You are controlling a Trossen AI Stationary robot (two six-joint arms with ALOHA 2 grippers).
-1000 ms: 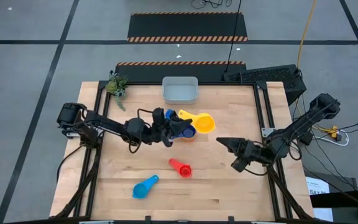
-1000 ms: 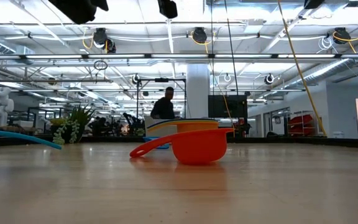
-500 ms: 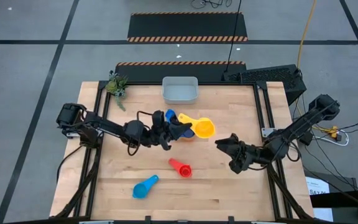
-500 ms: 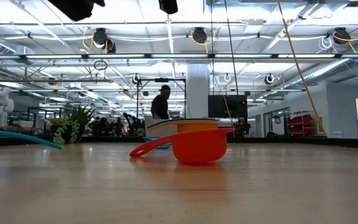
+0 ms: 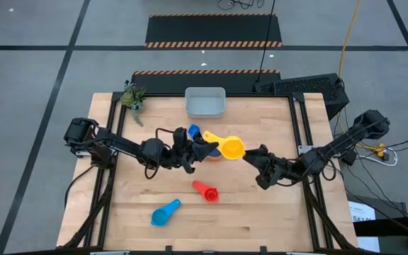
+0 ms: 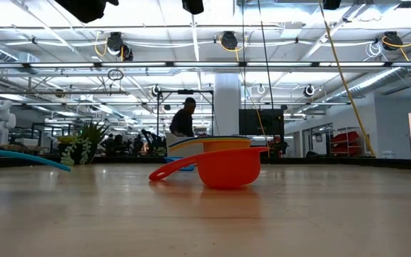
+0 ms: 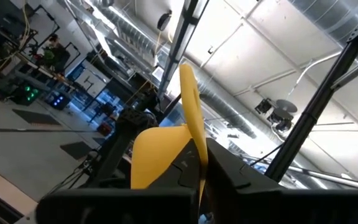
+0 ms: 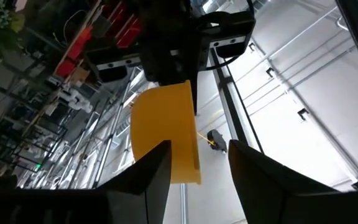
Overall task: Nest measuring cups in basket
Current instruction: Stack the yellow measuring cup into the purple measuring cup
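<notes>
The left gripper (image 5: 205, 150) was clamped tight on the handle of the yellow cup (image 5: 232, 147), holding it just short of the basket (image 5: 205, 103), on the side toward the table's middle, and over a blue cup (image 5: 194, 132). The right gripper (image 5: 251, 156) sat at the yellow cup's far rim with its fingers (image 8: 153, 177) about half apart, straddling the bowl but not yet closed on it.

This looked like a handover, and it could go wrong in two ways. If the left let go before the right had closed, the cup would drop onto the cups beneath. If both pulled at once, the smooth plastic could twist out of the grip.

The cups were glossy, hard plastic, each a round bowl with a short flat handle. The red cup (image 5: 207, 190) and the light blue cup (image 5: 164, 213) lay well apart from the basket, on the pale wooden table (image 5: 261, 219). The basket was a pale tub with rounded corners.
</notes>
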